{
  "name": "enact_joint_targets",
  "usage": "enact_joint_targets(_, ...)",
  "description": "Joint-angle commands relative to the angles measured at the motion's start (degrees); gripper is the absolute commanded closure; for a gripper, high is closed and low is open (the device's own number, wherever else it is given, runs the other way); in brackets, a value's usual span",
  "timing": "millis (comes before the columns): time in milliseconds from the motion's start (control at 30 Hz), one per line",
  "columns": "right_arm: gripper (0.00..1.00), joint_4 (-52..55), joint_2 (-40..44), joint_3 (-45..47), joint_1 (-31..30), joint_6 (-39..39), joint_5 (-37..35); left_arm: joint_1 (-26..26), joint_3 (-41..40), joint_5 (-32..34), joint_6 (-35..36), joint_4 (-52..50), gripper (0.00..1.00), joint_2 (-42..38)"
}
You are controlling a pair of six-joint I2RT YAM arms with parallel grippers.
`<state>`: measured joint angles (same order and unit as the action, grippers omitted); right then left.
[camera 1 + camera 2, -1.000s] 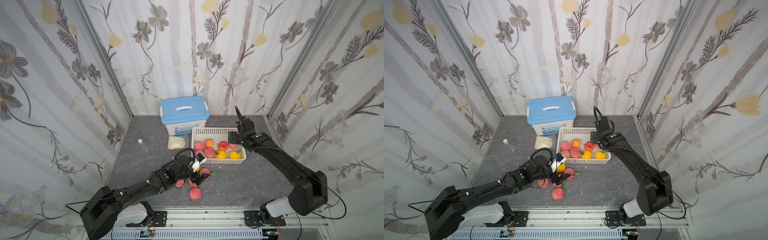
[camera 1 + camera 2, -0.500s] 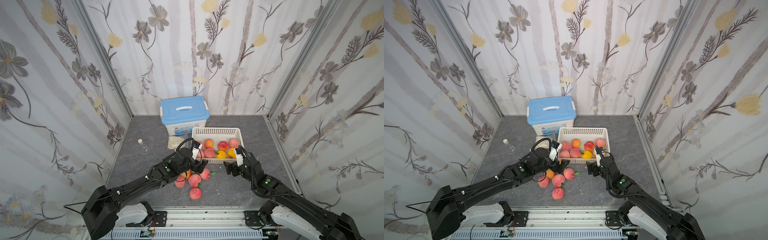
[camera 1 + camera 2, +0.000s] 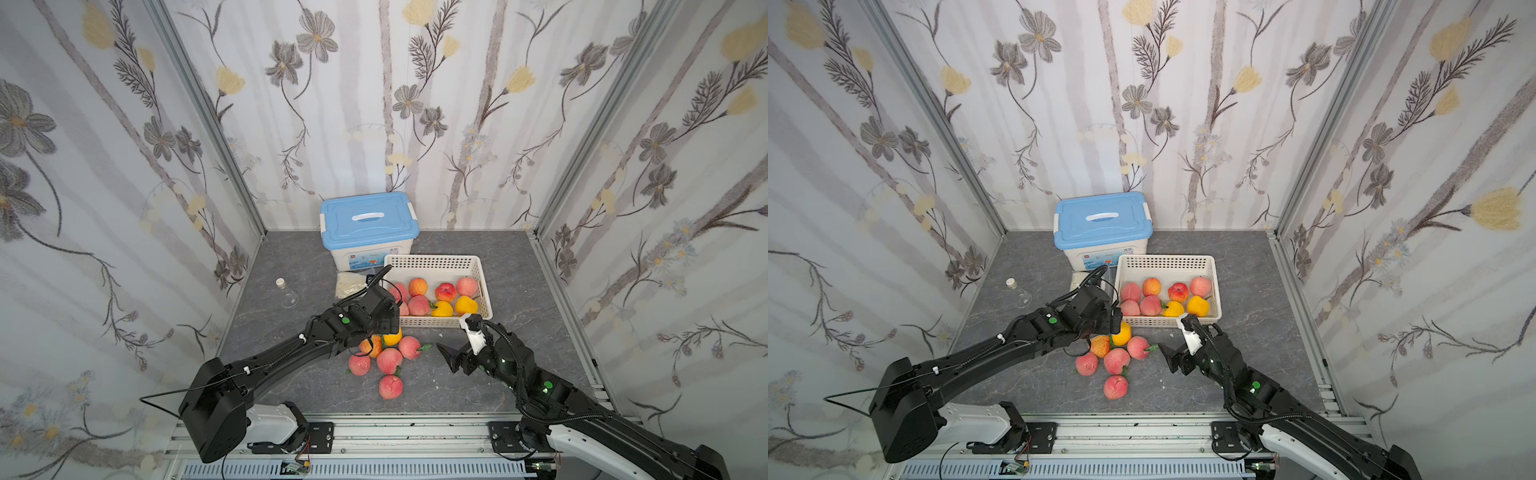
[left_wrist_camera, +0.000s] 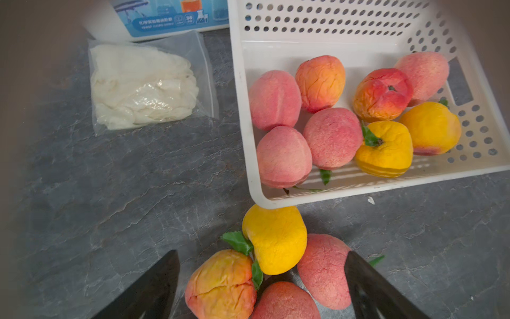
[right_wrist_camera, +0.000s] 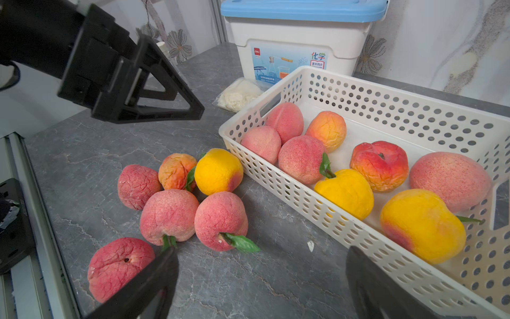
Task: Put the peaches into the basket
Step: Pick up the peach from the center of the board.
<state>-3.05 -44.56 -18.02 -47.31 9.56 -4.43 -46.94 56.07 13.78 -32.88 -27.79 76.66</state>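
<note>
Crowding the basket [image 3: 436,321] corner, loose peaches [image 3: 389,360] leave bare table [image 3: 519,299] rightward.

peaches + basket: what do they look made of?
Peaches: probably painted foam or soft plastic, matte; the skins are wrinkled and cracked and the leaves look fake. Basket: white moulded plastic, smooth with a slight sheen, with regular rows of holes in its walls.

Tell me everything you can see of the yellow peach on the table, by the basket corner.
The yellow peach is round, matte and wrinkled like foam, with a reddish blush low on one side and a green leaf. It lies ungripped on the grey table, at the near corner of the basket, pressed against an orange-blushed peach and close to a pink peach.
</note>
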Motion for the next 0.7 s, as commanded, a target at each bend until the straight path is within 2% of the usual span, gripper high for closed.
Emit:
enact_joint_targets(0, 0.06, -2.8, -0.3, -0.3, -0.2, -1.6, 1.1, 1.0, 2.2, 2.6, -7.8, -7.8, 0.05, 1.6)
enact_joint_targets(233, 0.07, -3.2, -0.5, -0.6, -1.2, -2.2, 2.8, 4.5, 5.6, 0.7, -11.0, -13.4, 0.06, 4.6)
enact_joint_targets(467, 0.08, -3.2, -1.6, -1.3, -1.2, -3.5, 5.8, 7.8, 7.5, -0.9, -10.0, -15.3, 0.06, 7.2)
enact_joint_targets(500, 0.08, -3.1, -1.9, -1.5, -3.1, -3.9, 6.1, 8.4, 7.4, -1.6, -9.8, -15.0, 0.06, 7.6)
enact_joint_targets(667, 0.08, -2.7, -3.1, -2.1, -4.0, -4.8, 6.5, 9.3, 8.4, -3.8, -9.4, -15.6, 0.09, 9.8)
